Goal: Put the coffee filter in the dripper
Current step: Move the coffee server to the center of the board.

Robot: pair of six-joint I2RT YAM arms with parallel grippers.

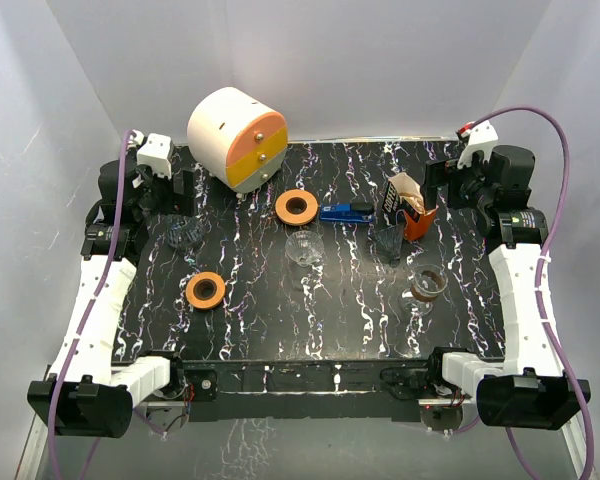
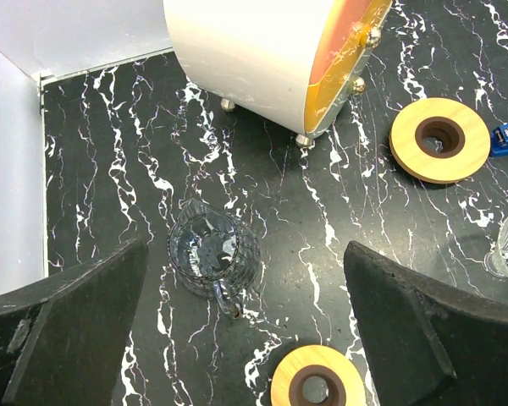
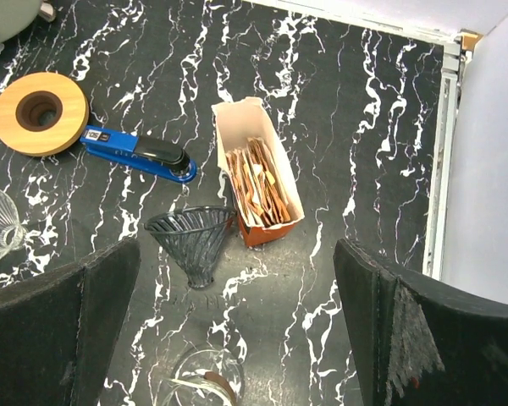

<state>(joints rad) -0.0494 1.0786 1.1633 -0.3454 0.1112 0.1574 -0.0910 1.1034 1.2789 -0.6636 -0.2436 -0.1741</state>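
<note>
A dark ribbed cone dripper [image 3: 190, 239] stands on the black marbled table, also in the top view [image 1: 391, 241]. Right beside it an orange-and-white box [image 3: 258, 173] holds brown paper coffee filters [image 3: 256, 179]; the box shows in the top view [image 1: 410, 207]. My right gripper [image 3: 237, 338] is open and empty, hovering above and nearer than the dripper, at the back right in the top view [image 1: 450, 180]. My left gripper [image 2: 245, 338] is open and empty above a clear glass mug [image 2: 212, 252], at the back left in the top view [image 1: 165, 185].
A white and orange drum-shaped cabinet [image 1: 236, 138] stands at the back. Two wooden rings [image 1: 296, 207] [image 1: 206, 290], a blue stapler [image 1: 345, 212], a clear glass cup [image 1: 304, 247] and a glass carafe with a brown band [image 1: 426, 285] lie on the table.
</note>
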